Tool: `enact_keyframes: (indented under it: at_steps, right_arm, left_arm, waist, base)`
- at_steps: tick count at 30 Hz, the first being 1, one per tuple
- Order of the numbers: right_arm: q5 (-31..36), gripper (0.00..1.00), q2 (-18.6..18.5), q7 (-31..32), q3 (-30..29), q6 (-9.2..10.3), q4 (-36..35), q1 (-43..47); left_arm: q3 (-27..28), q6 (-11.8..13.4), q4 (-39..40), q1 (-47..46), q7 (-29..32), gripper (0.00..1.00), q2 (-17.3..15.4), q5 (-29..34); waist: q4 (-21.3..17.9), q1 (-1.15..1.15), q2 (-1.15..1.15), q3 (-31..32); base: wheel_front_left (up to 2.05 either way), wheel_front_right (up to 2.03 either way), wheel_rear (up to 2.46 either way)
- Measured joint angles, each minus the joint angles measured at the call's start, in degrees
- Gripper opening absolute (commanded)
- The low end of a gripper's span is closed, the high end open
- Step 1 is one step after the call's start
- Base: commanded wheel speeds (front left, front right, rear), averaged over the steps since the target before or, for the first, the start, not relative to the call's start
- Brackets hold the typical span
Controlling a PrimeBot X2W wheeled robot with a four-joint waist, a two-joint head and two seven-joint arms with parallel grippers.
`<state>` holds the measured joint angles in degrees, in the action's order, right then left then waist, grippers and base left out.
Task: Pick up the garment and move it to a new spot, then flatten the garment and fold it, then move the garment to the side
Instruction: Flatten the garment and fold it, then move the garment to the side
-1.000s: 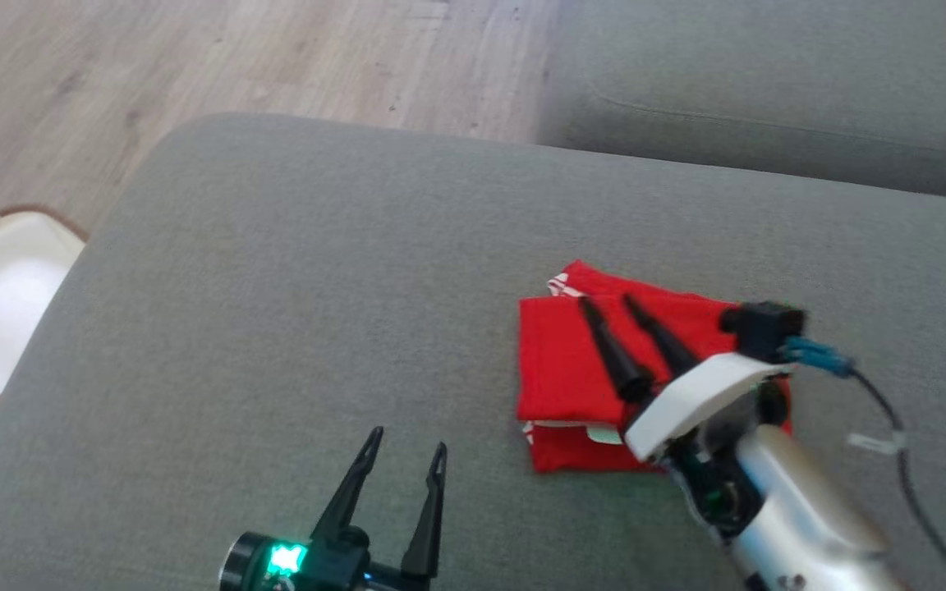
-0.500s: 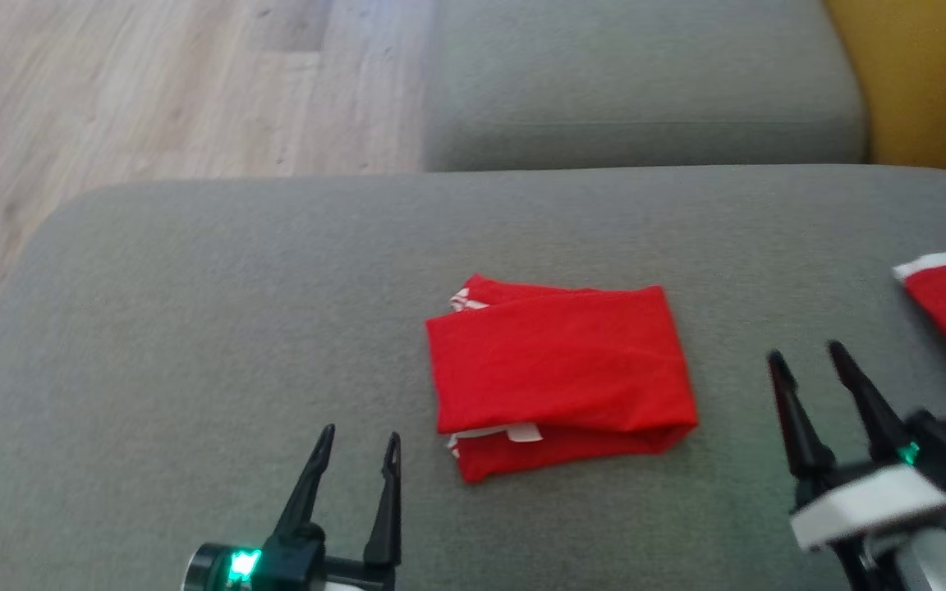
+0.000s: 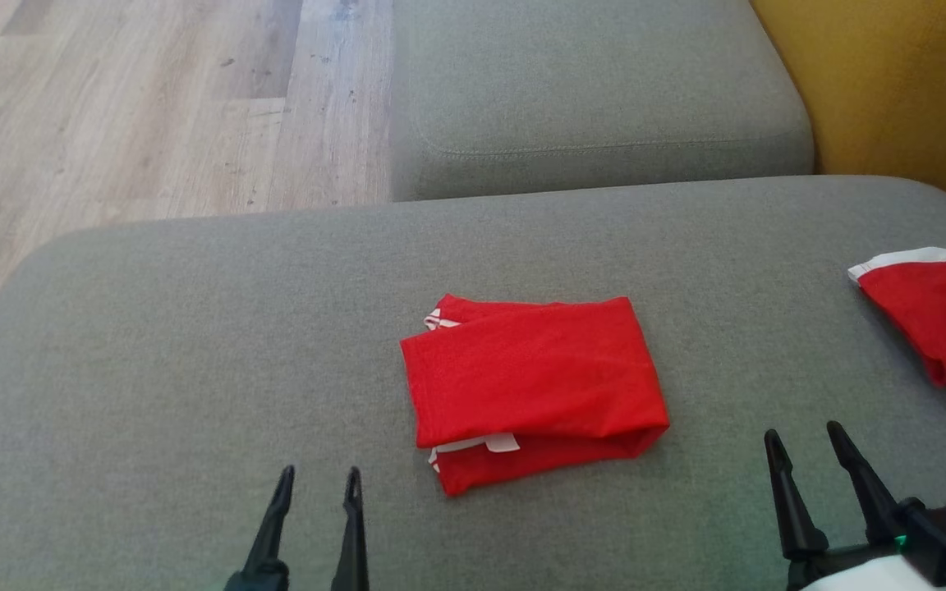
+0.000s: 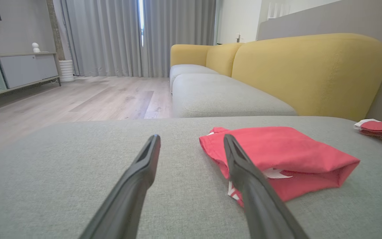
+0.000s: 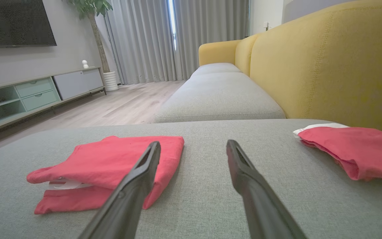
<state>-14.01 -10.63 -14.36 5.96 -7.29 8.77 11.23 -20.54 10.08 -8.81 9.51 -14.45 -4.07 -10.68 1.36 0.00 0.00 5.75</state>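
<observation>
The left gripper [image 3: 320, 473] and right gripper [image 3: 803, 433] hover spread and empty, flanking the folded red garment [image 3: 530, 382] without touching it. It lies mid seat cushion [image 3: 153, 328], probably awaiting its move aside, toward the second red garment [image 3: 937, 328].

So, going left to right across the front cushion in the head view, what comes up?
First the left gripper, jaws open → folded red garment → right gripper, jaws open → second red garment at the right edge.
</observation>
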Motion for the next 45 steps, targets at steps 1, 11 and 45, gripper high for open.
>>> enact_keyframes:
  at_steps: [1,11,45]
  right_arm:
    - [0.0,1.0,0.1,0.0,-0.1,0.0,0.0,0.0]
    - [0.0,1.0,0.3,0.0,0.1,0.0,0.0,0.0]
    - [1.5,1.0,0.5,0.0,0.1,0.0,3.4,0.7]
  left_arm:
    - [0.4,0.0,0.0,0.3,0.0,1.0,0.0,0.0]
    - [2.2,0.5,1.9,1.9,0.0,1.0,0.3,0.0]
    - [2.3,0.9,3.2,2.7,0.0,1.0,0.5,0.1]
  waist:
    - [0.0,0.0,0.0,0.1]
    - [0.9,0.0,0.0,0.5]
    - [2.5,0.0,0.0,1.1]
  base:
    - [0.0,0.0,0.0]
    - [0.0,0.0,0.0]
    - [0.0,0.0,0.0]
